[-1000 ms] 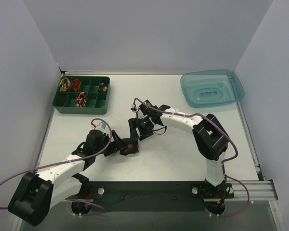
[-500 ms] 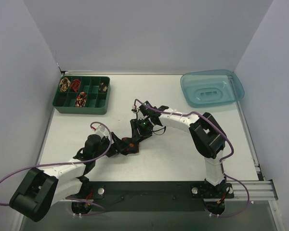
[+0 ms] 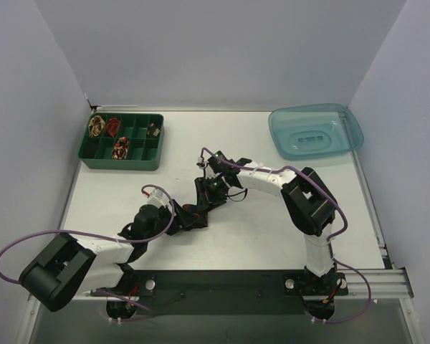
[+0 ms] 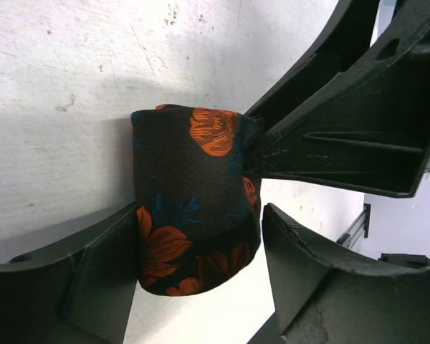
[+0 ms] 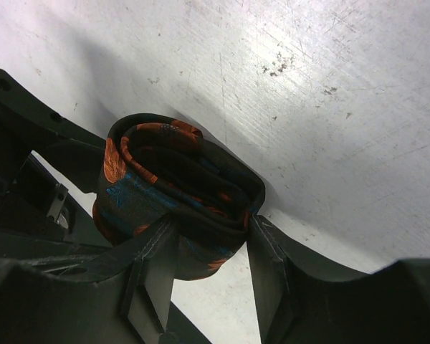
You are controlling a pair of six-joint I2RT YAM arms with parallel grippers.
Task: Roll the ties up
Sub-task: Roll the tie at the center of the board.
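Note:
A dark tie with orange and blue flowers (image 4: 190, 193) stands on the white table as a rolled coil. My right gripper (image 5: 211, 228) is shut on the roll (image 5: 179, 186), with both fingers pressing its sides. My left gripper (image 4: 201, 240) straddles the same roll from the other side and is open. Its left finger (image 4: 93, 279) touches the fabric, while a gap separates the roll from the right finger (image 4: 308, 265). In the top view both grippers, left (image 3: 188, 216) and right (image 3: 204, 199), meet at the table's middle and hide most of the roll.
A green divided tray (image 3: 122, 162) at the back left holds several coiled ties (image 3: 97, 126). A translucent blue tub (image 3: 315, 132) sits at the back right. Purple cables (image 3: 29, 244) loop off both arms.
My left arm has reached in so that its jaws enclose the roll, and they have narrowed. The right gripper has closed tighter on the roll.

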